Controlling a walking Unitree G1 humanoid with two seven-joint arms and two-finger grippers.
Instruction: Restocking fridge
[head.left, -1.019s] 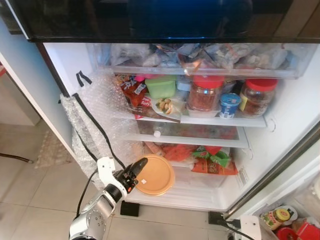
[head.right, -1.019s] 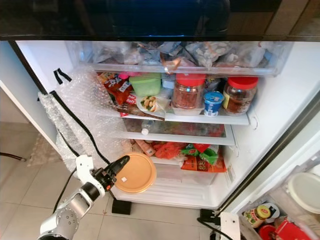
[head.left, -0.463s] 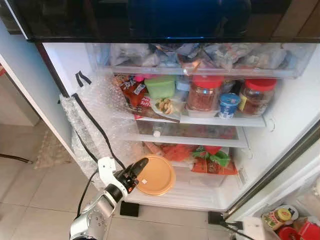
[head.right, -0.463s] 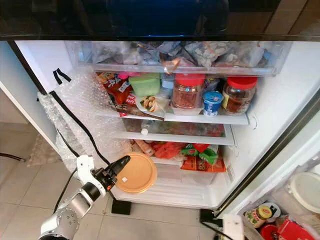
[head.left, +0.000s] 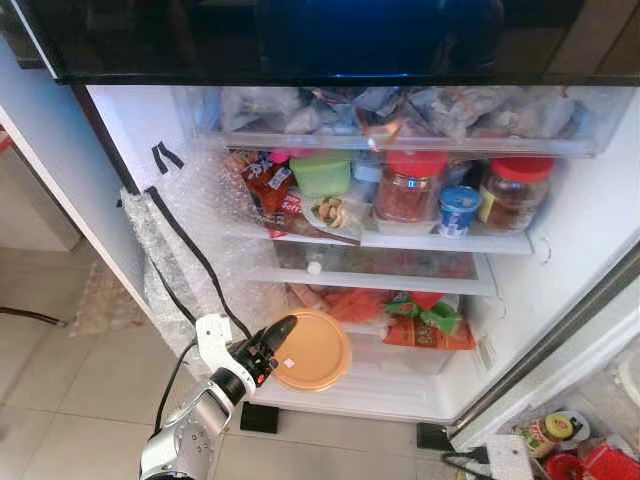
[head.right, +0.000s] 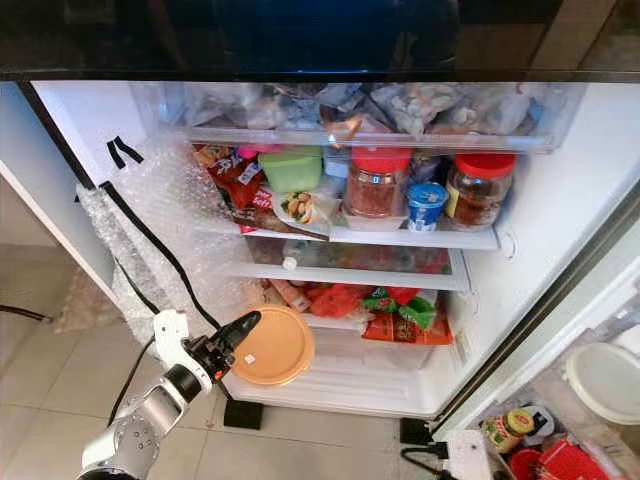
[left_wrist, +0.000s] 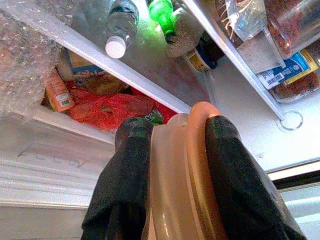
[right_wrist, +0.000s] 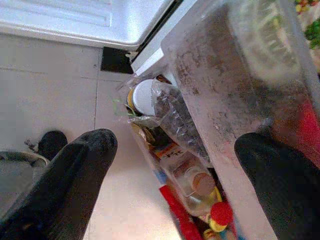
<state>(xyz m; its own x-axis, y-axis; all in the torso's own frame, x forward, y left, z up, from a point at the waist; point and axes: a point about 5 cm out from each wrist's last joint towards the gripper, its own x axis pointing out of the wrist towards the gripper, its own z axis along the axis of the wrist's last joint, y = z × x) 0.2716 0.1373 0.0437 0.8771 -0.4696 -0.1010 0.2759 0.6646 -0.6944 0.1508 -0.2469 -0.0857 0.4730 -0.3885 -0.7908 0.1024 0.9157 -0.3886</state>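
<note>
My left gripper (head.left: 272, 346) is shut on a round orange-lidded container (head.left: 312, 350), held on edge at the front of the fridge's bottom shelf (head.left: 390, 385). In the left wrist view the container (left_wrist: 177, 180) sits between the two black fingers (left_wrist: 125, 185), with the lower shelves beyond. My right gripper (right_wrist: 175, 170) is open, hanging low at a clear plastic bin (right_wrist: 235, 85) of the open fridge door. The right arm's white wrist (head.left: 505, 457) shows at the bottom right.
The fridge is open, its shelves crowded: red-lidded jars (head.left: 411, 187), a green box (head.left: 321, 173), a blue cup (head.left: 459, 210), red and green packets (head.left: 425, 320). Bubble wrap (head.left: 195, 250) hangs at the left wall. Groceries sit in the open fridge door's bins at right.
The left gripper and container have barely moved. The right arm's wrist has shifted at the bottom right corner, and the door bin of groceries shows at a slightly different spot.
</note>
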